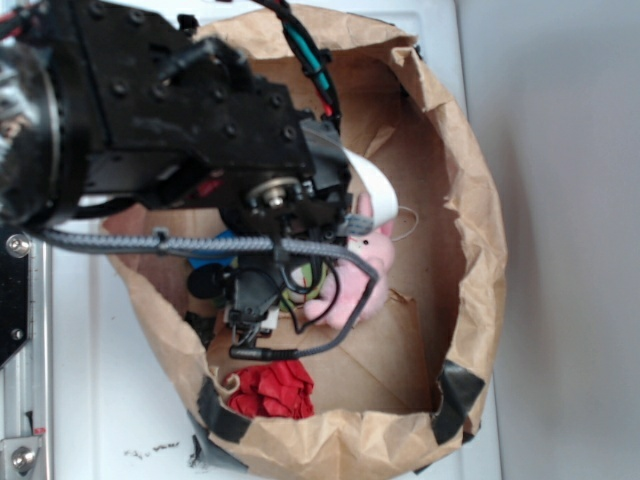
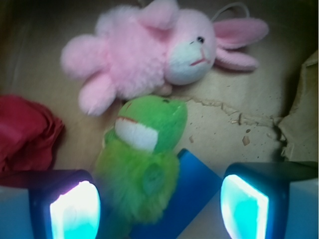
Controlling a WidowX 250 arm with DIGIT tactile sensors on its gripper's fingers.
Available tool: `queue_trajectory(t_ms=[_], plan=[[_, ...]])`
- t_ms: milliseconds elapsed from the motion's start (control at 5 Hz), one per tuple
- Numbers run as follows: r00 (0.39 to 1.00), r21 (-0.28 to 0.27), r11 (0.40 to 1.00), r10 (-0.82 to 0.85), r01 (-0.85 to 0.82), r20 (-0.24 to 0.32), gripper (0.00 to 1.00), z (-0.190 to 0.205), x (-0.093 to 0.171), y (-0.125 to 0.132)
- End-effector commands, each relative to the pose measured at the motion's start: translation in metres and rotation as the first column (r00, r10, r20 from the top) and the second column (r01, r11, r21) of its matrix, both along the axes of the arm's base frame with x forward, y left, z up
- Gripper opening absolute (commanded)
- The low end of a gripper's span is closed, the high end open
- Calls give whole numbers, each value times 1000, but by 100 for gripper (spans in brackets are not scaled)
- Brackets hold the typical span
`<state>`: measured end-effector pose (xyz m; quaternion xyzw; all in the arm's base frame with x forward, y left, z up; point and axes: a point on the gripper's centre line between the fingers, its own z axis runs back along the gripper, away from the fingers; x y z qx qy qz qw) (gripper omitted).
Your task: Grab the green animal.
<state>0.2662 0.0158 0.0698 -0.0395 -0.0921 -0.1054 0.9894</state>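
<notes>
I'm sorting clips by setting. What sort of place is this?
Probably a lab test rig: toys lie inside a taped brown paper bag on a white surface, a pink bunny, the green animal, a red cloth.

Black arm (image 1: pixel 190 110) with round screws, a grey braided cable (image 1: pixel 180 243), red and teal wires at twelve o'clock; gripper (image 2: pixel 159 204) pads (image 2: pixel 75 211) glow cyan.

- Tabletop (image 1: pixel 110 400): white, smooth; you'll see small dark specks near its lower left edge.
- Wall (image 1: pixel 570 200): plain pale grey, filling your right side of the exterior view.
- Metal rail (image 1: pixel 20 400): silver, with screws, running down the far left edge.
- Light: even and bright from above; no hard shadows on the white surface.
- Wrist view: your background is brown paper only, creased and torn.
</notes>
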Motion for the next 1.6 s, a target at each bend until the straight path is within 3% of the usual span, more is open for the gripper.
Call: queue_trajectory(t_ms=[0,600,800,1400], plan=[[1000,38,999,-15,15,7,100,-18,4,-17],[997,87,995,-47,53,-62,100,-51,-9,-36],[998,89,995,-35,39,-53,0,-54,-8,-34],[999,112,994,4,0,-34,0,-52,-8,-26]])
